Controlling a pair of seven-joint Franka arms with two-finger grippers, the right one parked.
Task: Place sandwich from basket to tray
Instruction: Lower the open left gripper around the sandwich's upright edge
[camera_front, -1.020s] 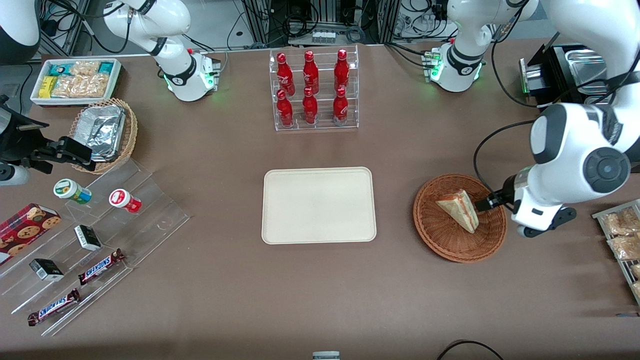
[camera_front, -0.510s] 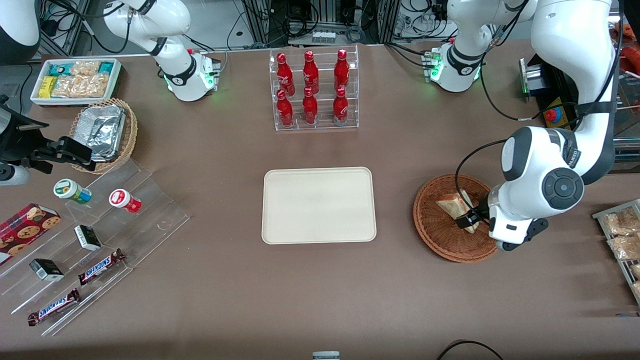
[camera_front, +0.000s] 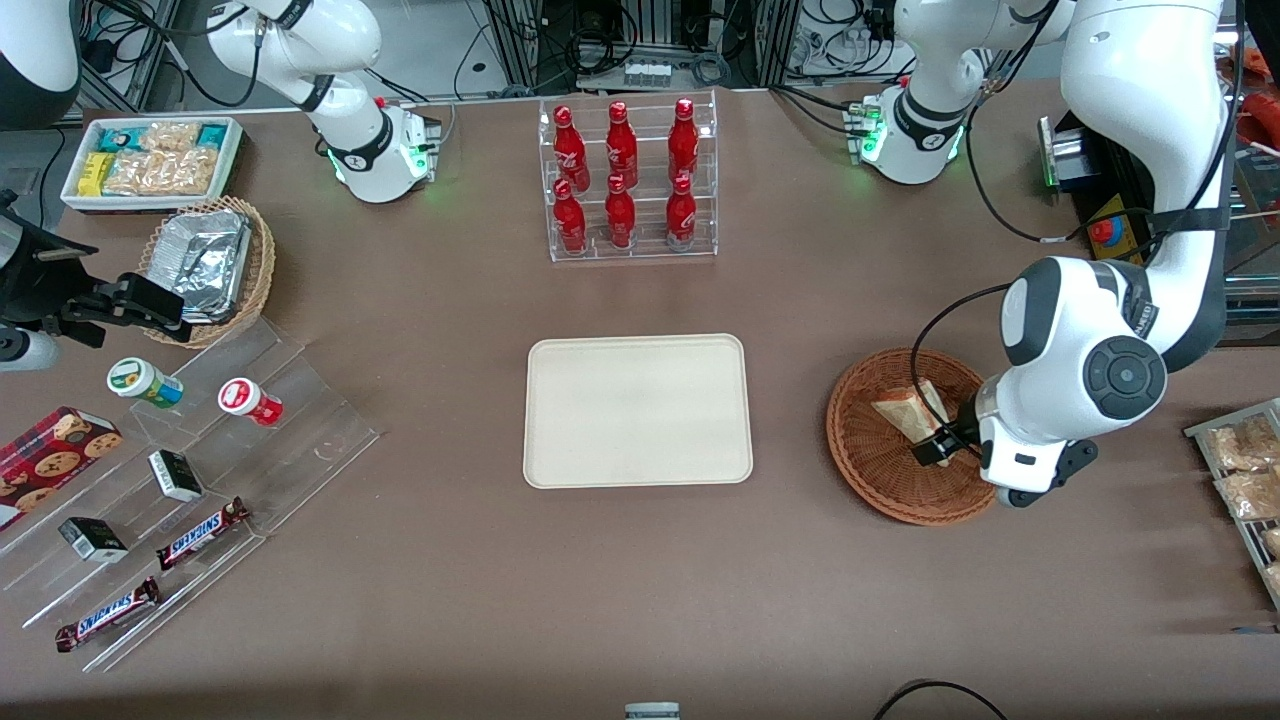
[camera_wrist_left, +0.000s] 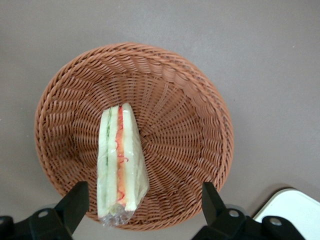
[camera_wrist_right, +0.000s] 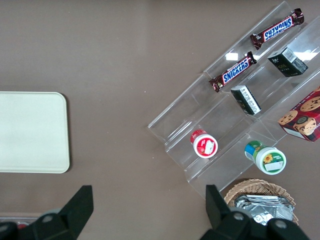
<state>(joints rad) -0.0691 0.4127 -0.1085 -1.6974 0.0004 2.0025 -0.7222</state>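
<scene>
The working arm's tool (camera_front: 932, 450) hangs over the round reddish-brown basket (camera_front: 880, 478), having swung in from the basket's rim a second ago and then barely shifted over the last half second — a sign the approach has settled and the descent is next. Seen from the wrist, the fingers (camera_wrist_left: 75, 202) stand wide apart, with nothing between them yet. The sandwich (camera_wrist_left: 120, 160), a wrapped wedge showing green, red and orange layers along its cut edge, lies in the basket (camera_wrist_left: 190, 115) on the woven floor, cut edge up, untouched. One finger sits just beside the wedge's wide end and the other well apart, so the grasp looks off-centre — a judgement, not a certainty. The cream tray (camera_front: 638, 410) sits bare mid-worktop (camera_front: 640, 580), well apart from the basket. The transfer itself has not begun; the pick is still ahead.
</scene>
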